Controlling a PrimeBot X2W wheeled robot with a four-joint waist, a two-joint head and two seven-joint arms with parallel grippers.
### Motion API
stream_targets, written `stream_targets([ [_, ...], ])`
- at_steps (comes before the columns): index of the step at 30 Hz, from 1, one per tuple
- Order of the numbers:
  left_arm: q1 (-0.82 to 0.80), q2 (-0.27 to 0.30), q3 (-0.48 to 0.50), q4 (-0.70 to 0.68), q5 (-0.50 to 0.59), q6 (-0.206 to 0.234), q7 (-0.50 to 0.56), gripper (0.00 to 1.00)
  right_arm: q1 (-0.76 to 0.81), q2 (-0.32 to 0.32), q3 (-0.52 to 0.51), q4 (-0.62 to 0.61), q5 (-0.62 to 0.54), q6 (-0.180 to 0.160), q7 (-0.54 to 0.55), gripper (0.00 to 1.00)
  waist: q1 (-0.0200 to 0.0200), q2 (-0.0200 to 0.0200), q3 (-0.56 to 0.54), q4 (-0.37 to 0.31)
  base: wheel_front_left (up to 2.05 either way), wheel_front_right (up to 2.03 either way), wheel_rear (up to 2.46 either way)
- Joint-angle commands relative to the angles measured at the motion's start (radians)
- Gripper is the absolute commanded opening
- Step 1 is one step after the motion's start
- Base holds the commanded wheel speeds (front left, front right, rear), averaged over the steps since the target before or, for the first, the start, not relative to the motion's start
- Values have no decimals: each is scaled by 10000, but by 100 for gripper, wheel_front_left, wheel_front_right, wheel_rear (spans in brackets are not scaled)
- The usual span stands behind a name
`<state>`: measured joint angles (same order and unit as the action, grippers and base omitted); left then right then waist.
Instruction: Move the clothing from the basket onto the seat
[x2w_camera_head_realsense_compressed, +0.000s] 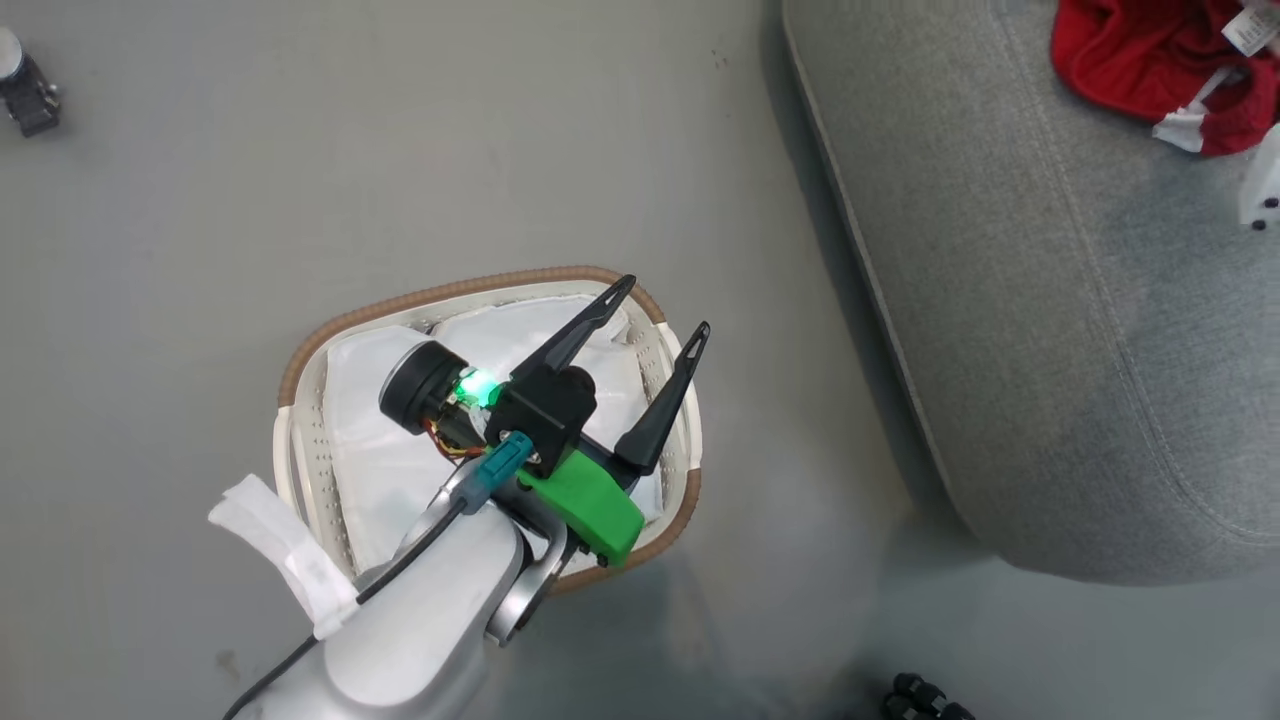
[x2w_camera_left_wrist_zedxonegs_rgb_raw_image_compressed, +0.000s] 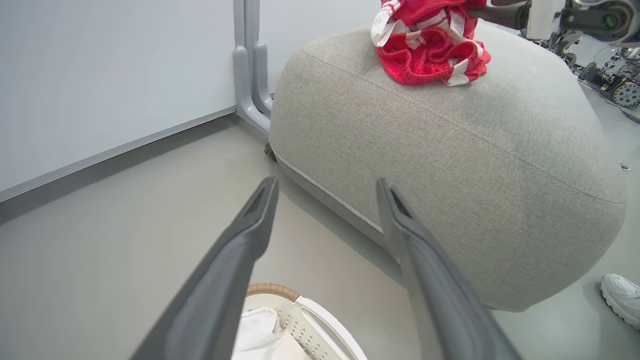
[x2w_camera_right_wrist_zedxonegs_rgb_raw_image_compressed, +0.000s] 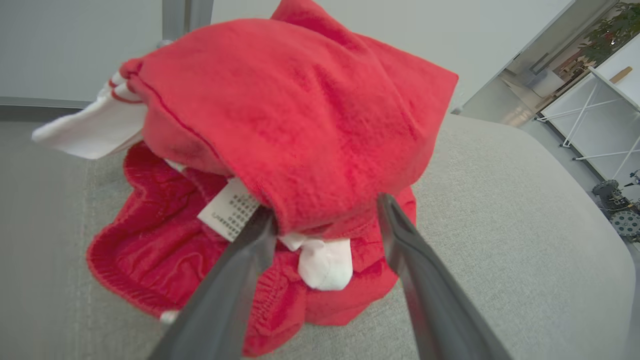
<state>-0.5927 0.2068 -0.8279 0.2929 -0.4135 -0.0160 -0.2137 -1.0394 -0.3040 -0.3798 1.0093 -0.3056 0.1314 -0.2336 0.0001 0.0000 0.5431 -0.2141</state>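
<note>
On the seat (x2w_camera_left_wrist_zedxonegs_rgb_raw_image_compressed: 450, 150), the clothing (x2w_camera_right_wrist_zedxonegs_rgb_raw_image_compressed: 300, 125) sits in a red heap, so that part looks done. The right gripper (x2w_camera_right_wrist_zedxonegs_rgb_raw_image_compressed: 326, 207) has its fingers spread with cloth bunched at the tips, probably letting go. The left gripper (x2w_camera_head_realsense_compressed: 666, 304) hangs spread over the basket (x2w_camera_head_realsense_compressed: 300, 370). Head view shows white liner (x2w_camera_head_realsense_compressed: 380, 470) inside and no red, while the left wrist view catches just the basket's edge.

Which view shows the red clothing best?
The right wrist view: the clothing is close and large. The head view crops it at top right; the left wrist view shows it small atop the seat.
</note>
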Motion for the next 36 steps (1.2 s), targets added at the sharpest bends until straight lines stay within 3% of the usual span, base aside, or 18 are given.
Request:
stream_targets([
  [1,132,-6,64,37,-48,59,-81,100,280,-69,60,110,83,-15,-94,100,-1,0,-294,-151,0,0,0],
  [9,394,-125,304,347,-333,191,-305,100,770,53,489,231,288,-15,-278,100,-1,0,-1095,-313,0,0,0],
  [17,898,-485,806,645,-742,296,-493,100,1037,179,1197,28,640,-15,-317,100,-1,0,-2140,-54,0,0,0],
  [28,1940,-925,2092,558,-620,501,-517,100,1670,662,2092,-620,1480,-15,-325,100,-1,0,-3551,919,0,0,0],
  [36,3111,-1113,3360,616,-347,370,-509,100,2911,1383,2636,-1857,2383,-15,-327,100,-1,0,-4458,1886,0,0,0],
])
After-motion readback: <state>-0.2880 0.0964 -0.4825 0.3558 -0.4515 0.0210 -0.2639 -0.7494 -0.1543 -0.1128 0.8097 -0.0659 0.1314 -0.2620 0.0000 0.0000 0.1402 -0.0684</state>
